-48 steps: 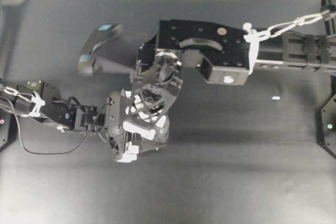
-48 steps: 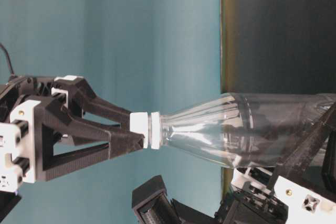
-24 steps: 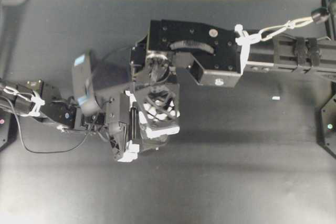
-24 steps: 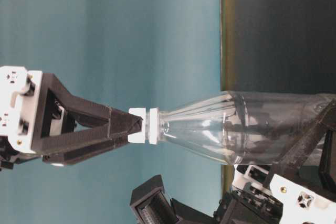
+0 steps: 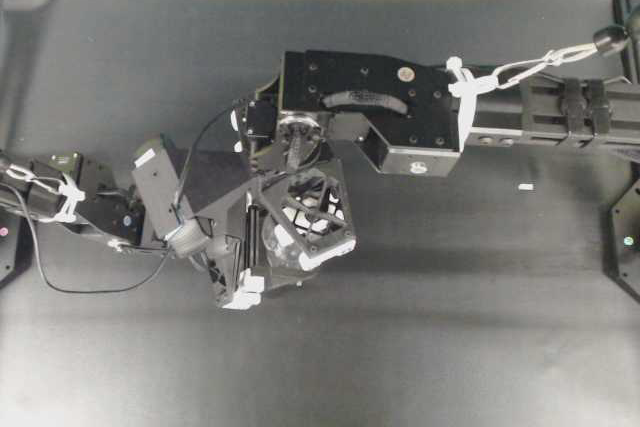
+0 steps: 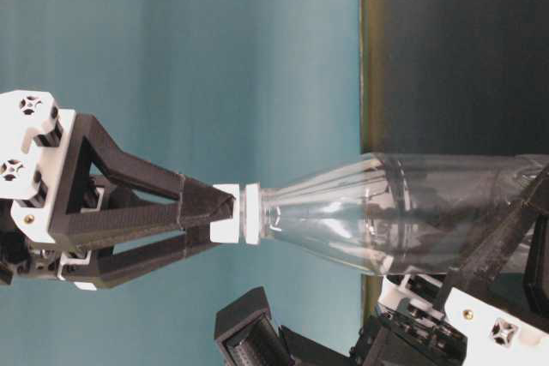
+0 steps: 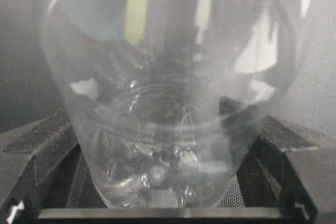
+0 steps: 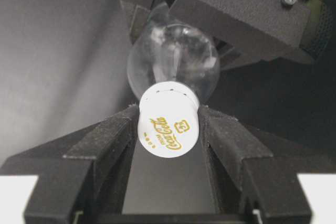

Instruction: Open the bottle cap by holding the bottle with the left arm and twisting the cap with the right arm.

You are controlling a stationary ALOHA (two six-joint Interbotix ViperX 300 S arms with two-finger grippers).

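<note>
Centrally, over the dark tabletop [image 5: 480, 327], the left hand [image 7: 168, 203] clamps the clear bottle [image 6: 403, 212] low to steady it, apparently firmly; the right hand [image 8: 169, 124] pinches the bottle cap [image 8: 168, 127] for twisting.

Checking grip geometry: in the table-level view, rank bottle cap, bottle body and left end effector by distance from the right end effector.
1. Bottle cap: clamped between the right end effector tips.
2. Bottle body: just right of the cap.
3. Left end effector: far right, at the bottle's base.
</note>
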